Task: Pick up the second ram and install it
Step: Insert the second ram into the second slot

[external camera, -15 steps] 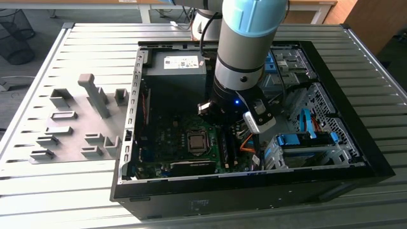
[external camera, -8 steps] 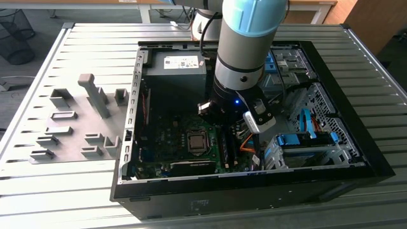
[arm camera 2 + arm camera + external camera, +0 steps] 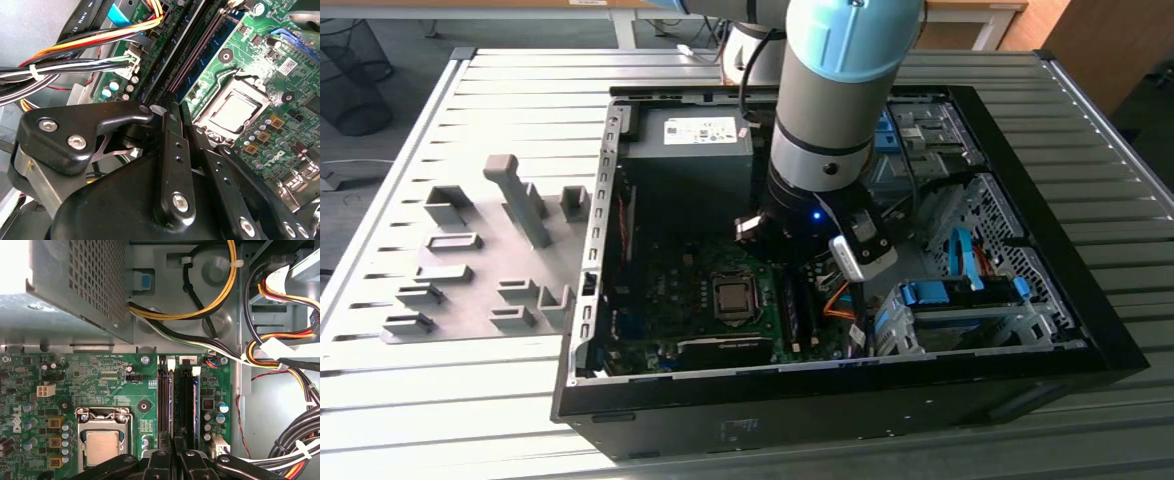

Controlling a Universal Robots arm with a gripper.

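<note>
Your tool (image 3: 175,452) sits low over the slots (image 3: 175,400) beside the CPU (image 3: 101,447), its fingers close together on the ram (image 3: 200,60) edge, aligned for seating.

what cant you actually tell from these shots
- First wrist view: the end effector covers the near end of the slots and is cut by the picture's edge, so whether it holds anything cannot be told.
- Second wrist view: the end effector hides the near end of the ram, so its seating is unclear.
- Exterior view: the arm hides the far end of the slots.
</note>
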